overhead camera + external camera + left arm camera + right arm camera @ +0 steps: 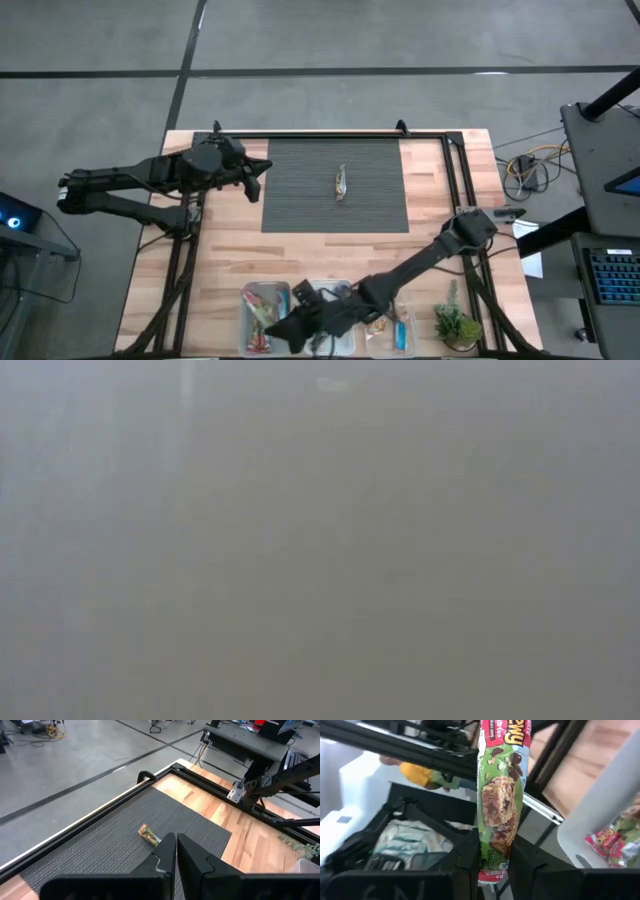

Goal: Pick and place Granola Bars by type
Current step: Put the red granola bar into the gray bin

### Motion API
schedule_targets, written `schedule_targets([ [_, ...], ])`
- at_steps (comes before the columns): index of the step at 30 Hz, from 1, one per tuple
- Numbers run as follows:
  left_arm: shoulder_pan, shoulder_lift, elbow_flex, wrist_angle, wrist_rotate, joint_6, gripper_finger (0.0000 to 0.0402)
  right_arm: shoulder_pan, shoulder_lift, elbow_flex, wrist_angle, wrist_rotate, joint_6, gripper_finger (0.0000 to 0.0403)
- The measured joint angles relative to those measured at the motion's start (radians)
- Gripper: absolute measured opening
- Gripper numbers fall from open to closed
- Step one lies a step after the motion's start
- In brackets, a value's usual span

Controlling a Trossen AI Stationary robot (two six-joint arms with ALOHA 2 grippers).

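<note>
One granola bar sits pinched between the right gripper's two dark fingers, lengthwise, green wrapper with red ends, printed picture of a chunky oat-and-chocolate bar, yellow lettering on the red top. Right gripper is down at the near edge of the table, over the row of clear bins; right arm stretches diagonally across the wood. Left bin holds several bars in red, yellow and green wrappers; rightmost bin shows a blue-wrapped bar and an orange one. Second loose bar lies alone near the middle of the dark ribbed mat, crumpled shiny wrapper, greenish-gold. Left gripper hovers at the mat's left edge, fingers pressed together, nothing between them, well apart from that bar. Small potted plant stands beside the bins. Low view shows only grey haze.
</note>
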Motion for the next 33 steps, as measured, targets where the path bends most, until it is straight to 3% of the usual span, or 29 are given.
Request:
schedule_targets([
  [6,0.000,-0.020,0.000,-0.014,-0.001,0.000,0.0000,-0.002,0.098,0.194,-0.218,0.052,0.094,0.0068],
  [15,0.000,-0.060,0.000,-0.018,-0.001,0.042,0.0000,-0.011,0.237,0.394,-0.253,0.072,0.205,0.0068],
  [21,0.000,-0.078,0.000,-0.020,-0.001,0.053,0.0000,-0.011,0.291,0.456,-0.297,0.111,0.300,0.0068],
  [26,0.000,-0.081,0.000,-0.019,-0.001,0.066,0.0000,-0.010,0.291,0.458,-0.349,0.177,0.358,0.0068],
  [33,0.000,-0.080,0.000,-0.019,-0.001,0.075,0.0000,-0.002,0.290,0.455,-0.394,0.193,0.442,0.0068],
])
